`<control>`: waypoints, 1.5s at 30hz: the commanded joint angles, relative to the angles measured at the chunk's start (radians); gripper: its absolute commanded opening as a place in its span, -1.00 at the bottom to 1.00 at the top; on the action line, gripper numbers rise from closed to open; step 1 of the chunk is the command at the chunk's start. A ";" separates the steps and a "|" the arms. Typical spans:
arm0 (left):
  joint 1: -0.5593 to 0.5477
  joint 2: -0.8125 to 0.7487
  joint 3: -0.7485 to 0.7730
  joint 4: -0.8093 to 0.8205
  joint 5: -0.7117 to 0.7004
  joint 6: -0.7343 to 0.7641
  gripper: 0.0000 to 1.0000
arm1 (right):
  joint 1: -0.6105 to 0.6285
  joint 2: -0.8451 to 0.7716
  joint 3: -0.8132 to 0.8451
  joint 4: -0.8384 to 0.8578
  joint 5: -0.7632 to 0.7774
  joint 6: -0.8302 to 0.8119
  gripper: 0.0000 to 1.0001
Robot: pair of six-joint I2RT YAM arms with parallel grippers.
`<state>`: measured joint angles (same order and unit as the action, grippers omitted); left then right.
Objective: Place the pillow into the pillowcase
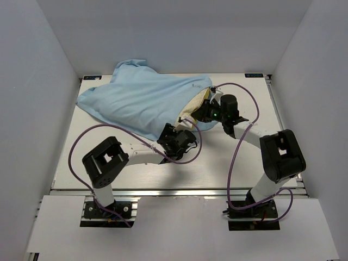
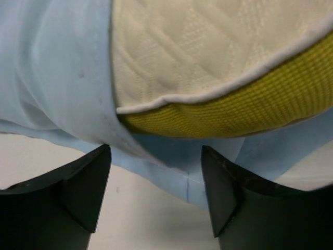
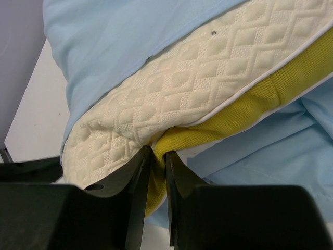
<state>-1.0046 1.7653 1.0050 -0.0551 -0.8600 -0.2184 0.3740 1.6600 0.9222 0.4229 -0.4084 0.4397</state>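
Note:
The light blue pillowcase [image 1: 138,100] lies spread over the far left of the table and covers most of the cream pillow [image 1: 194,105]. Only the pillow's right end sticks out of the sack's mouth, with its yellow side band [image 3: 281,88] showing. My right gripper [image 3: 158,152] is shut on that band at the pillow's corner [image 3: 125,125]. My left gripper [image 2: 156,156] stands open just short of the pillowcase's lower hem [image 2: 171,166], with the pillow [image 2: 208,52] above it and nothing between its fingers [image 2: 86,179].
White walls close in the table [image 1: 163,174] on the left, back and right. Purple cables loop from both arms over the near half of the table. The right arm's elbow [image 1: 281,155] sits at the near right.

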 commanded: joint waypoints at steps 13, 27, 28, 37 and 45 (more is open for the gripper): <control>0.005 -0.249 0.029 -0.060 0.130 0.007 -1.00 | 0.003 0.009 0.090 0.017 -0.055 0.005 -0.53; -0.020 -0.306 0.282 -0.218 0.768 -0.085 -1.00 | 0.121 0.053 0.225 0.031 -0.116 0.165 -0.53; -0.020 -0.308 0.262 -0.195 0.788 -0.097 -1.00 | 0.140 0.058 0.224 0.024 -0.110 0.163 -0.53; -0.020 -0.334 0.023 -0.046 0.832 -0.222 -0.82 | 0.089 0.075 0.040 -0.147 -0.059 -0.079 -0.38; -0.020 -0.342 0.148 -0.159 0.769 -0.156 0.68 | 0.019 0.014 -0.060 -0.225 -0.101 -0.220 -0.08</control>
<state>-1.0206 1.4837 1.0706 -0.2066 -0.0517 -0.4034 0.4026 1.7287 0.8669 0.2283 -0.4877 0.3206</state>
